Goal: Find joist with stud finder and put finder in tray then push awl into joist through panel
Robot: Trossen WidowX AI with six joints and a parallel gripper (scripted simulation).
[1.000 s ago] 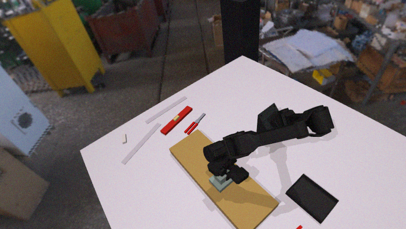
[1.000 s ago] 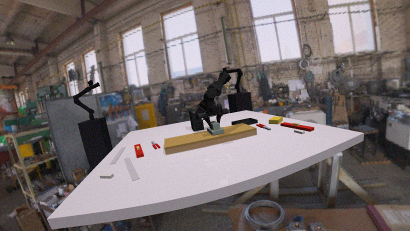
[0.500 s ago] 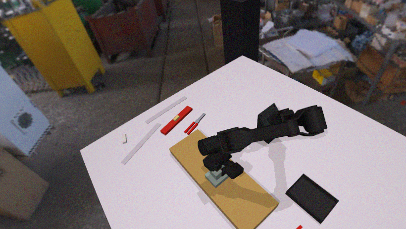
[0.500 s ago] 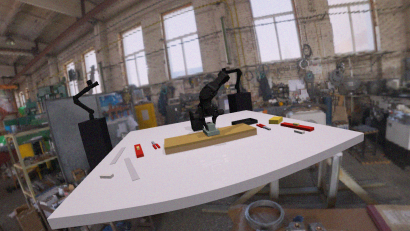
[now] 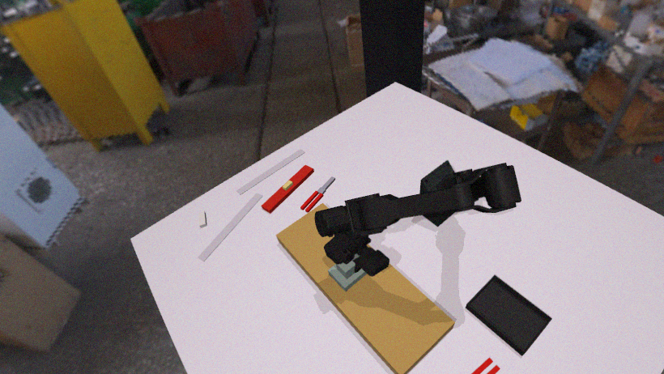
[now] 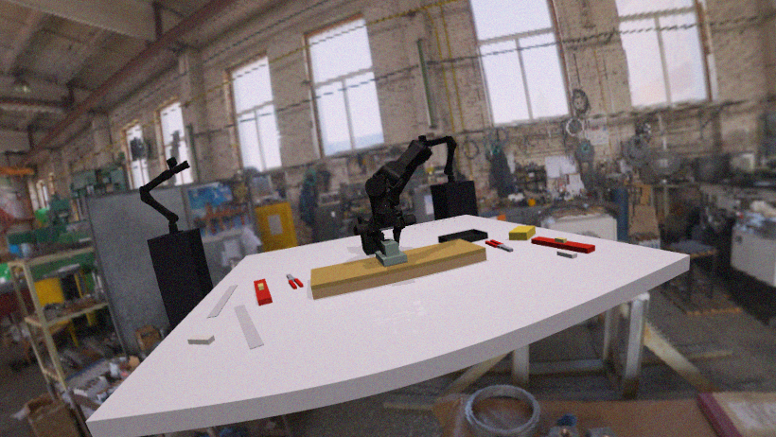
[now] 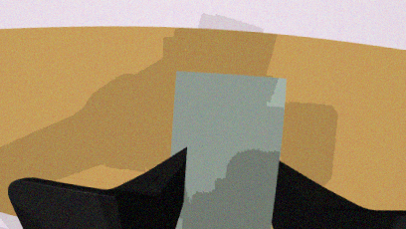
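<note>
Grey-green stud finder [image 5: 345, 274] [image 6: 391, 254] [image 7: 229, 114], grasped by the fingers [image 5: 356, 260] [image 6: 382, 238] | place: on the tan panel [image 5: 394, 320] [image 6: 401, 266] [image 7: 60, 65], below centre in the top view | progress: search apparently underway | left: tray [image 5: 508, 316] [image 6: 462, 235] at lower right, awl pickup, single hole

Surface [image 5: 223, 297] [image 6: 379, 347]: pale, brightly lit. Shadows: soft-toned, overlapping, cast by the arm across panel [image 5: 390, 320] [image 6: 398, 266] [image 7: 45, 90] and surface. Windows [image 6: 347, 86]: whitish, glaring. Background: dim, blurred in top and exterior views. Grain: fine, throughout. Exterior view: surface's near edge bowed.
</note>
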